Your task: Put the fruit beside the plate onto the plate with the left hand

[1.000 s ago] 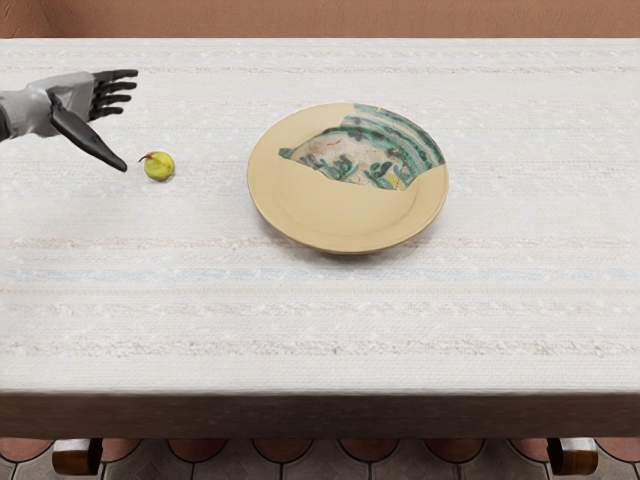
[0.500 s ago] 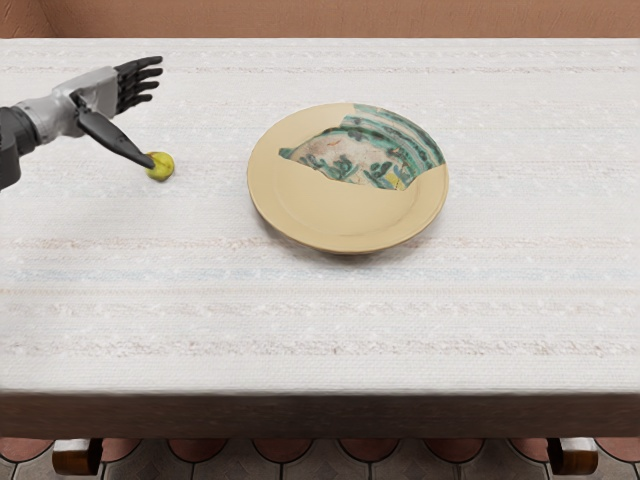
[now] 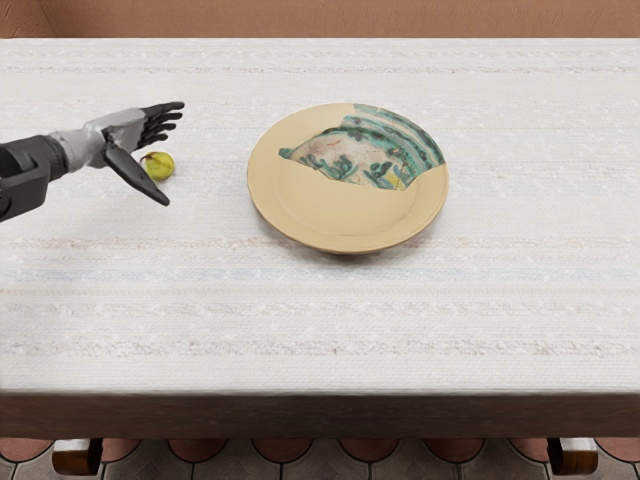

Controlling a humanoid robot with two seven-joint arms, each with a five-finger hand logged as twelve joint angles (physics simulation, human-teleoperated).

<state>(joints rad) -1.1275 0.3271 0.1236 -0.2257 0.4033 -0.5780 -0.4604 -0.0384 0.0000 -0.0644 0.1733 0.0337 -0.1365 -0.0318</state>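
A small yellow-green fruit point(image 3: 160, 166) lies on the tablecloth, left of the plate point(image 3: 310, 205) and apart from it. The plate is tan with a green and white pattern on its far right part. My left hand point(image 3: 150, 150) reaches in from the left edge and straddles the fruit: the dark fingers point(image 3: 160, 118) stretch out behind it, the thumb point(image 3: 140, 176) points down in front of it. The hand is open and the fruit rests on the table between thumb and fingers. The right arm does not show.
A pale striped cloth point(image 3: 320, 300) covers the table up to its front edge at the bottom. A brown wall runs behind the far edge.
My left hand has moved right and lower. Its thumb, which touched the fruit half a second ago, now sits in front of it, and the fingers reach past it. The fruit has not visibly shifted.
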